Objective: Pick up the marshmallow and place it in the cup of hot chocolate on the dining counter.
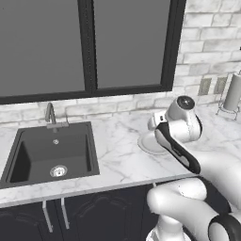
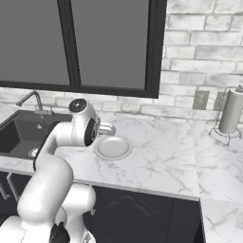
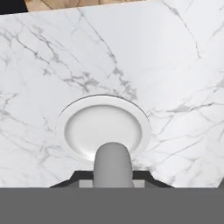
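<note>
Marshmallow [image 3: 113,164] sits clamped in the claw [image 3: 113,183], above the plate [image 3: 131,109].

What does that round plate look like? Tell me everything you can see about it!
The plate is round and pale grey-white, with a raised rim around a shallow, smooth middle. It looks like glazed ceramic. It lies flat on the white, grey-veined marble worktop, to the right of the black sink. The robot's hand hangs just above its edge, holding a small pale stubby piece over it.
</note>
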Tool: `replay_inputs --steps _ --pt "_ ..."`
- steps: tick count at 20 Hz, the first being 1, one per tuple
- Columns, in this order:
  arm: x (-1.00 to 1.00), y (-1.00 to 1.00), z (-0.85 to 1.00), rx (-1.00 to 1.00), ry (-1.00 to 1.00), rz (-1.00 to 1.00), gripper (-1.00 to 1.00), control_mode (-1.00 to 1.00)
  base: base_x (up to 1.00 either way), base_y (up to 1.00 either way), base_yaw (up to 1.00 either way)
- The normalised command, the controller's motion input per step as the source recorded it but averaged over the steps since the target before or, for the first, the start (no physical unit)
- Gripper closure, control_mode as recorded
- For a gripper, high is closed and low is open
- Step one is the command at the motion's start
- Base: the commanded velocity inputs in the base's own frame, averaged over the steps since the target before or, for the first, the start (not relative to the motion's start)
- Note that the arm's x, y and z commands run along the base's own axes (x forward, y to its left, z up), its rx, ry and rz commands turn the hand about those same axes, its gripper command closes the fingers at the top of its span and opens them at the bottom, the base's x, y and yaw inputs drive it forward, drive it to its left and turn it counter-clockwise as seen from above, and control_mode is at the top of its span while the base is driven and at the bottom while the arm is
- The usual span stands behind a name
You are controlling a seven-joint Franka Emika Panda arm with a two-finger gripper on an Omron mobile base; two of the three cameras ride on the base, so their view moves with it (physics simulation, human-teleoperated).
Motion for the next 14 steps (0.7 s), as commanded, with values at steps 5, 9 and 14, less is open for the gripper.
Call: replay_inputs --steps 5,9,14 --pt "-0.35 0.08 0.25 0.0 -0.1 0.0 1.0 -1.0 0.0 0.0 0.0" --pt "-0.21 0.06 0.27 0.0 -0.09 0.04 1.0 1.0 -0.02 0.02 0.03" --pt "0.0 0.0 0.0 0.0 0.0 0.0 1.0 1.0 -0.24 0.26 0.17"
